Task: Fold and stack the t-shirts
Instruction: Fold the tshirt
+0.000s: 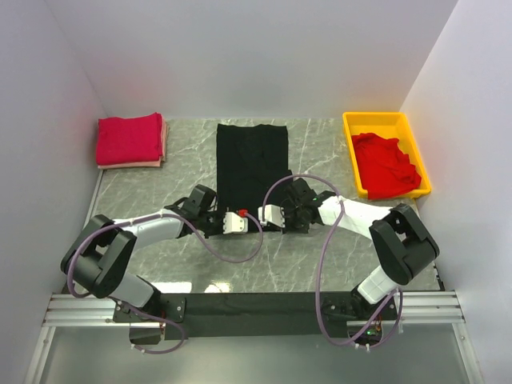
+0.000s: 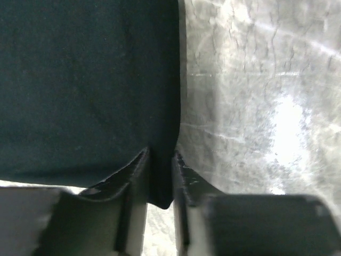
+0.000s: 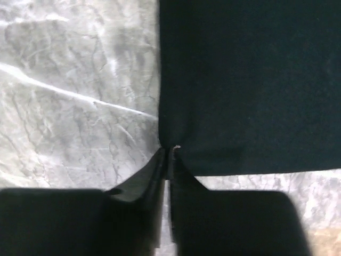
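Note:
The black t-shirt point(image 1: 252, 156) lies flat as a long strip in the middle of the table. My left gripper point(image 1: 237, 216) is closing on its near left corner; in the left wrist view the cloth point(image 2: 85, 85) runs down between the slightly open fingers of the gripper point(image 2: 160, 154). My right gripper point(image 1: 269, 213) is shut on the near right corner, pinching the shirt point(image 3: 245, 80) at the fingertips of the gripper point(image 3: 168, 152). A folded red t-shirt point(image 1: 128, 138) lies at the back left. A crumpled red t-shirt point(image 1: 386, 164) lies in the tray.
The yellow plastic tray point(image 1: 376, 118) stands at the back right against the white wall. White walls enclose the table on three sides. A pale pink layer point(image 1: 132, 164) shows under the folded red shirt. Arm cables loop over the near half of the marble table point(image 1: 160, 188).

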Available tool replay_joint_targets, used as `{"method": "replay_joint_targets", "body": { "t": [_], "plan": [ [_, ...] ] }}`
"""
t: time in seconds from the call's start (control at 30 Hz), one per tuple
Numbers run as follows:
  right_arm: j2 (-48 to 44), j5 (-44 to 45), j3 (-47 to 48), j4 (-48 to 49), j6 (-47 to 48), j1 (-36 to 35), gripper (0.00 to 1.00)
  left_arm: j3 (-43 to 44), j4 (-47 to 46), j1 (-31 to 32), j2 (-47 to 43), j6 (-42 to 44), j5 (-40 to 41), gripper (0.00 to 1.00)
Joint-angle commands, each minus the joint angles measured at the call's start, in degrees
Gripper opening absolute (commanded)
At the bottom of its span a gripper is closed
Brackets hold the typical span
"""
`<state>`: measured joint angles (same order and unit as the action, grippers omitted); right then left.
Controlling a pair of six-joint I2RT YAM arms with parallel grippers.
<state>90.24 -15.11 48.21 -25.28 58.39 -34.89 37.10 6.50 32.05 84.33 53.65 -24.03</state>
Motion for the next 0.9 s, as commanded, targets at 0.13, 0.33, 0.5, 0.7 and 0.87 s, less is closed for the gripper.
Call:
{"method": "replay_joint_targets", "body": {
  "t": [0.13, 0.33, 0.5, 0.7, 0.87],
  "plan": [
    [-1.37, 0.18, 1.1, -1.09, -2.05, -0.26, 0.0, 1.48, 5.0, 0.46, -0.92, 2.25, -0.58, 0.07],
    [-9.45, -3.77, 0.4, -5.57, -4.24, -0.52, 0.0, 1.04, 10.45, 1.43, -7.42, 2.25, -3.12, 0.01],
    [-17.1, -6.24, -1.62, -9.86, -5.74, -2.28, 0.0, -0.88, 14.67, 3.45, -14.88, 1.28, -5.93, 0.01],
    [-28.17, -8.61, -6.1, -15.04, -6.88, -7.28, 0.0, -3.09, 22.14, 6.26, -25.0, 0.76, -9.62, 0.01],
    [-35.82, -10.46, -5.24, -21.12, -12.5, -12.91, 0.0, -2.56, 29.44, 8.55, -33.6, -1.0, -14.37, 0.01]
  ]
}}
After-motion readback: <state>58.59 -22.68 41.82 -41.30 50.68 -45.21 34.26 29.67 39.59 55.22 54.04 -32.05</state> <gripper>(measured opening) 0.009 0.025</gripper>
